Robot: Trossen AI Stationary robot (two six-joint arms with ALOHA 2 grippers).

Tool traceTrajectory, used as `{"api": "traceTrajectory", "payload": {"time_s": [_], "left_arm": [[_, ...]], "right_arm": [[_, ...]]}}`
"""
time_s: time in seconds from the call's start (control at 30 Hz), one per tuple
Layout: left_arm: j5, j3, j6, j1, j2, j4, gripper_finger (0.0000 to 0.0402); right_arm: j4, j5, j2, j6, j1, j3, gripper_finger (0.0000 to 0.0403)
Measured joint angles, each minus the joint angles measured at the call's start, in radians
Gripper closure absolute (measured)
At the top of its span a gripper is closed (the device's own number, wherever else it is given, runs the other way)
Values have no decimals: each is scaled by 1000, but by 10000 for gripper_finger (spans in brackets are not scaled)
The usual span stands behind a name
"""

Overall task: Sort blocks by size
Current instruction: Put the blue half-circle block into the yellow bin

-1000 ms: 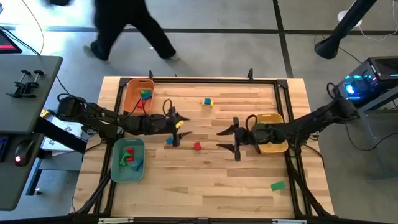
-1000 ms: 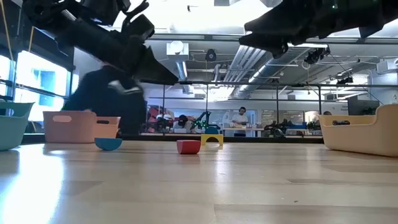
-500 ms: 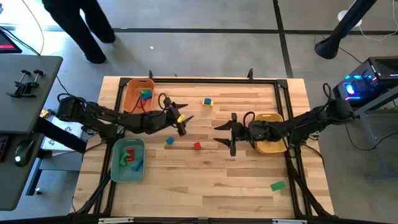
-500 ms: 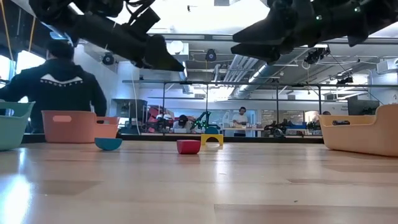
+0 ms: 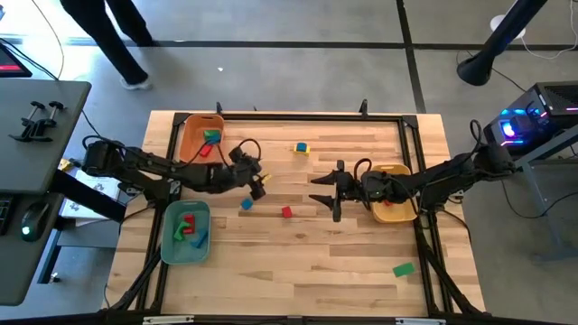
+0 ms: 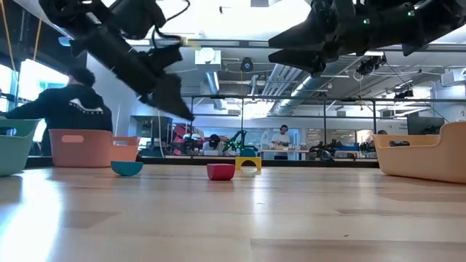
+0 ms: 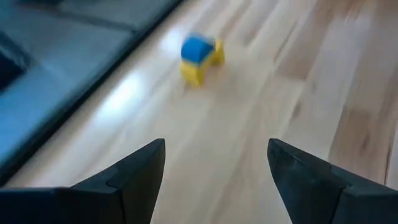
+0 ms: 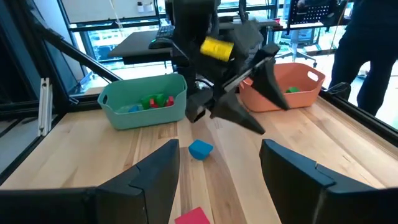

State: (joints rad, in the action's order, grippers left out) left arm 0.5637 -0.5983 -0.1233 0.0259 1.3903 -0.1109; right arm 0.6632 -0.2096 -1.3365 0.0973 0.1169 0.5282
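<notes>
My left gripper [image 5: 259, 183] hangs open and empty above the table's middle left, just far of a small blue block [image 5: 246, 205] that lies on the wood. Its wrist view looks at a yellow block with a blue one on top [image 7: 199, 56]; this pair also shows in the high view [image 5: 301, 148]. My right gripper [image 5: 325, 193] is open and empty, in the air right of a red block [image 5: 286, 212]. A green block [image 5: 403, 269] lies near the front right. More blocks lie in the orange tray [image 5: 191, 143] and the teal tray [image 5: 172, 244].
A yellow tray [image 5: 397, 213] stands under my right arm at the table's right. A dark frame runs around the table. A person walks on the floor beyond the far left corner [image 5: 108, 36]. Bare wood lies across the table's front half.
My left gripper has come down a little near the blue block and gone a little toward the far edge, turning as it went; it stays open and the block lies where it was. My right gripper has drifted a little toward the table's left and far edge.
</notes>
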Motion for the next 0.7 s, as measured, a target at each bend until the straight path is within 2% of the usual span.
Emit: {"api": "traceTrajectory", "payload": {"time_s": [0.4, 0.6, 0.7], "left_arm": [[-39, 0, -337, -82, -4, 349, 131], [-48, 0, -470, -169, -110, 625, 131], [-80, 10, -491, -225, -161, 663, 131]], "right_arm": [[0, 0, 0, -8, 0, 0, 187], [0, 0, 0, -11, 0, 0, 187], [0, 0, 0, -11, 0, 0, 187]]}}
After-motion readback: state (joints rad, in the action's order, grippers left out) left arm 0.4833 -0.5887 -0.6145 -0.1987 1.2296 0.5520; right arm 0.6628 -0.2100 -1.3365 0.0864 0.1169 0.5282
